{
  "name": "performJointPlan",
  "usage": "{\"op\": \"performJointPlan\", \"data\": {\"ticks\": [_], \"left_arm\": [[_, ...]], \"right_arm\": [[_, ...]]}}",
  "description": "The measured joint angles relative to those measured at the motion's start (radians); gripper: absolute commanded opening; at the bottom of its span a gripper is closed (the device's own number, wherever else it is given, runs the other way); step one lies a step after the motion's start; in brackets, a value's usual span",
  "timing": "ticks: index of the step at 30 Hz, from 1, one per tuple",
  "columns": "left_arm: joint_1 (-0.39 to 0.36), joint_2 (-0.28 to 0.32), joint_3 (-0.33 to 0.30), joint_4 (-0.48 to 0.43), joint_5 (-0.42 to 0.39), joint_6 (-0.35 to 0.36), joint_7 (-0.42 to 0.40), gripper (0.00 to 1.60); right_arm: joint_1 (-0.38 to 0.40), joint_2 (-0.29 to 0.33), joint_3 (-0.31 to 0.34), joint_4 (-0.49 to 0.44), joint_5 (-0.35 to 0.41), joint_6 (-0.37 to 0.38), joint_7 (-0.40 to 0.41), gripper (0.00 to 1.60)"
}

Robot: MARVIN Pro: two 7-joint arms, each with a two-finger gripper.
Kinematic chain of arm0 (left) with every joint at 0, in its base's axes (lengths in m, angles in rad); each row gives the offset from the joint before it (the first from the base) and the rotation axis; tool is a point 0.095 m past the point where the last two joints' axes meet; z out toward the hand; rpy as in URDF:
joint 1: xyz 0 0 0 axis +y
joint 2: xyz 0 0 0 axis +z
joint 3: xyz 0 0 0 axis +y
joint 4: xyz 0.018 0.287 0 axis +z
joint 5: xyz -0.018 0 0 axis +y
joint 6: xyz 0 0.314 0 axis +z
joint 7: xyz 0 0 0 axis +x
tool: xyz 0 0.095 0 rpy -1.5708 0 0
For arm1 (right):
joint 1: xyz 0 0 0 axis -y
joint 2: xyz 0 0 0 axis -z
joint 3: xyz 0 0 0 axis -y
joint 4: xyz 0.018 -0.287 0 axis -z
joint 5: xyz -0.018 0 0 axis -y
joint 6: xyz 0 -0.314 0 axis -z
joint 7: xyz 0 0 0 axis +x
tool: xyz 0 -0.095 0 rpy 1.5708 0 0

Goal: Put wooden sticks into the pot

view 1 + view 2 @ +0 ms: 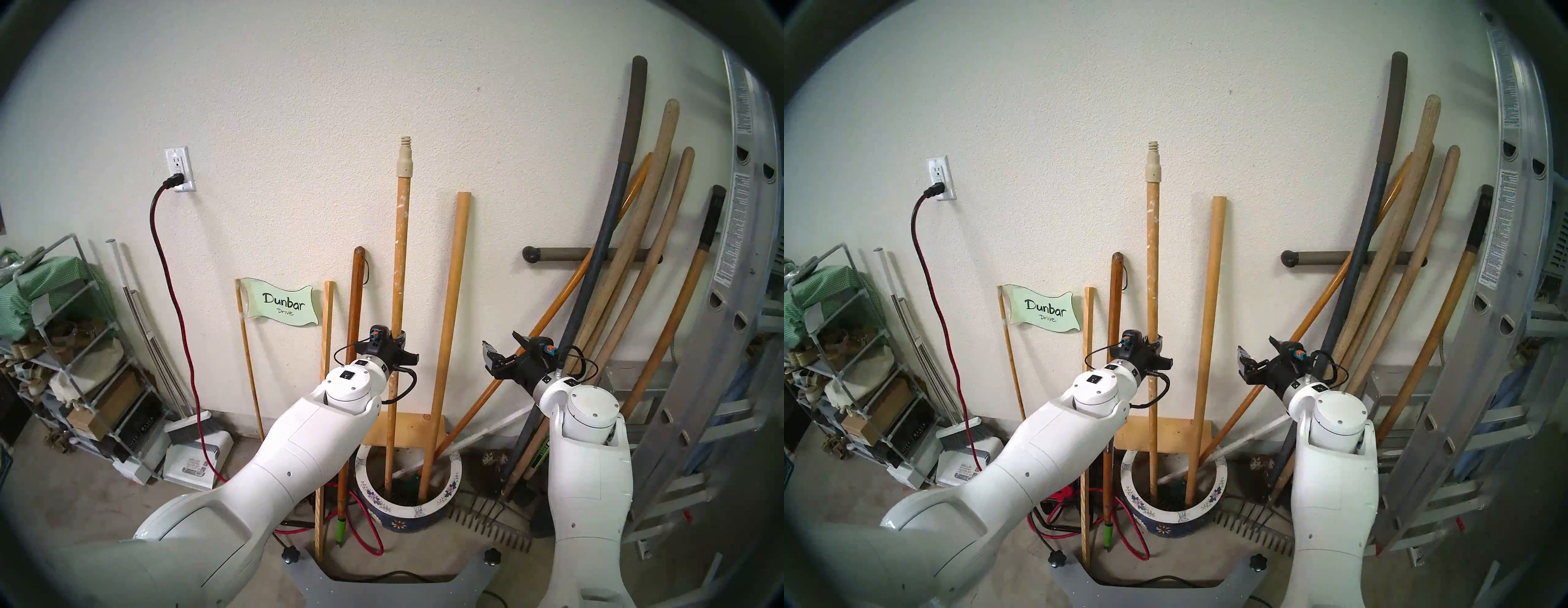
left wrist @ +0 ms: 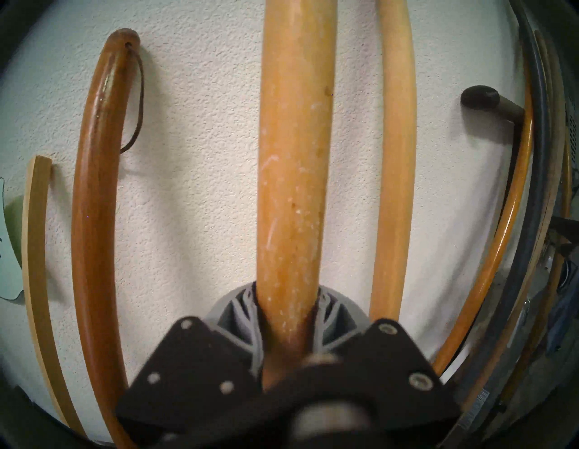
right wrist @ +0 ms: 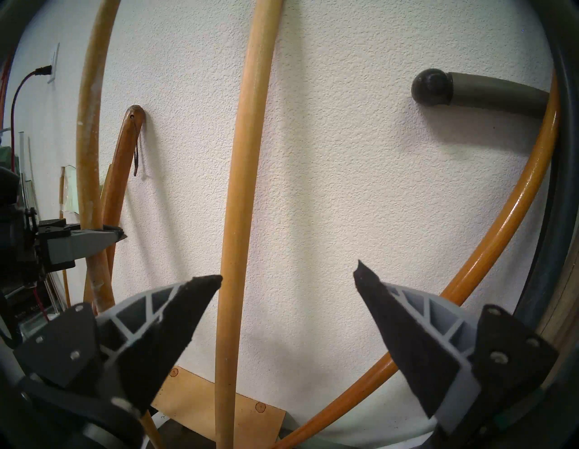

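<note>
Head stereo left: my left forearm hides the lower middle of the dark red-brown stick (image 1: 355, 297) and part of the pot (image 1: 445, 496) rim. My left gripper (image 1: 396, 339) is clamped on the paint-flecked stick (image 1: 399, 254) at mid-shaft; the stick stands upright with its foot inside the pot. The plain dowel (image 1: 449, 305) also stands in the pot, leaning on the wall. The dark red-brown stick rests on the concrete floor (image 1: 85, 501) just left of the pot, outside it. My right gripper (image 1: 502, 350) hangs apart from everything, jaws spread and empty.

Head stereo right: same layout. My right forearm covers the feet of the tool handles (image 1: 1412, 254) leaning at the right. A ladder (image 1: 1513, 297) is cut off by the dark rim.

Left wrist: my grey fingers (image 2: 247, 316) press both sides of the paint-flecked stick, which fills the centre (its top and foot run out of view). The dark red-brown stick, with its cord loop, curves at left; the plain dowel stands at right. Behind them is a textured white wall (image 2: 194, 156).

Right wrist: both black fingertips (image 3: 200, 291) stand well apart with the plain dowel between them farther off, untouched. My left gripper shows at the left edge, closed on the paint-flecked stick. The pot is partly in view here, at the bottom left.
</note>
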Motion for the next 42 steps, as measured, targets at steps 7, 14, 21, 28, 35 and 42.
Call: {"op": "performJointPlan", "data": {"ticks": [7,14,21,28,35,42], "left_arm": [[-0.072,-0.017,-0.005,0.105,-0.005,0.01,-0.027,0.0],[-0.138,-0.035,0.005,0.204,-0.005,0.014,-0.056,0.0],[-0.208,-0.066,0.022,0.313,0.002,0.016,-0.079,0.0],[-0.275,-0.101,0.036,0.424,0.015,0.012,-0.102,0.0],[-0.329,-0.137,0.042,0.527,0.024,-0.005,-0.119,0.11],[-0.372,-0.172,0.042,0.631,0.025,-0.046,-0.136,0.37]], "right_arm": [[0.0,0.0,0.0,0.0,0.0,0.0,0.0,1.6],[0.0,0.0,0.0,0.0,0.0,0.0,0.0,1.6],[0.0,0.0,0.0,0.0,0.0,0.0,0.0,1.6],[0.0,0.0,0.0,0.0,0.0,0.0,0.0,1.6],[0.0,0.0,0.0,0.0,0.0,0.0,0.0,1.6],[0.0,0.0,0.0,0.0,0.0,0.0,0.0,1.6]]}}
